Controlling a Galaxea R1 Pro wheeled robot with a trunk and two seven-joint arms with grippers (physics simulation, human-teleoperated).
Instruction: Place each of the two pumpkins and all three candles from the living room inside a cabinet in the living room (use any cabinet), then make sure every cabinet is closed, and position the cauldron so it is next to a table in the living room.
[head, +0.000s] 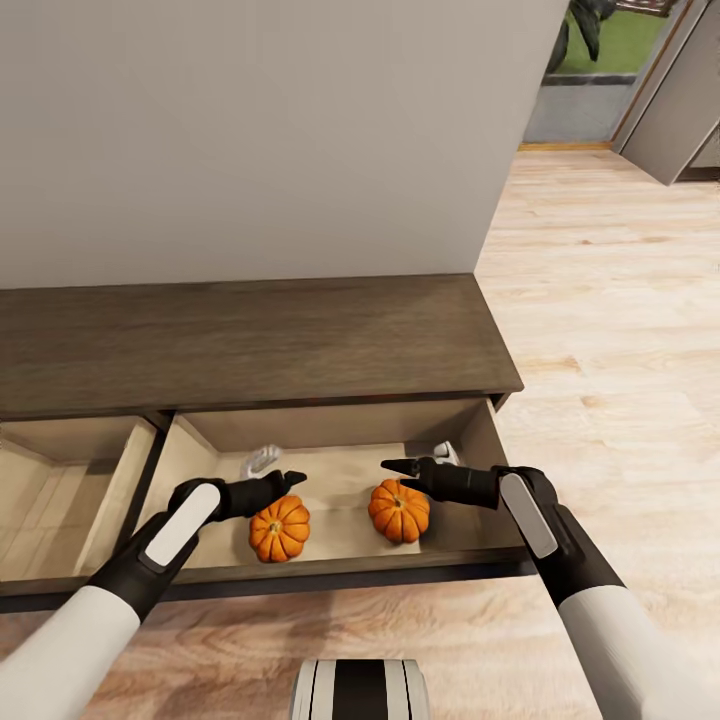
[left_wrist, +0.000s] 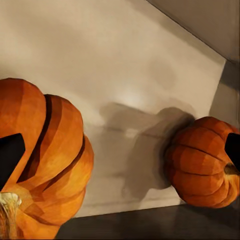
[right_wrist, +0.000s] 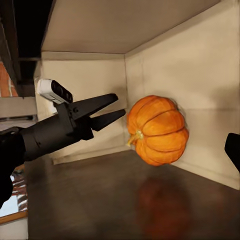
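Orange and ribbed, two pumpkins sat on the tan floor of the open right-hand drawer (head: 470, 440) of the cabinet (head: 250, 340). The left pumpkin (head: 279, 528) lay near the drawer's front edge; the right pumpkin (head: 399, 510) sat a little apart from it, closer to the drawer's right wall. My left hand (head: 290, 480) hung just above the left pumpkin, its fingers spread apart and holding nothing. My right hand (head: 398, 465) hovered just above the right pumpkin, pointing towards my left one; whether its fingers were apart or together I could not tell. Behind the hands, the pale shapes were the cameras mounted on my grippers. A second drawer (head: 60, 480) stood open to the left. Light wood floor (head: 600, 300) spread off to the right.
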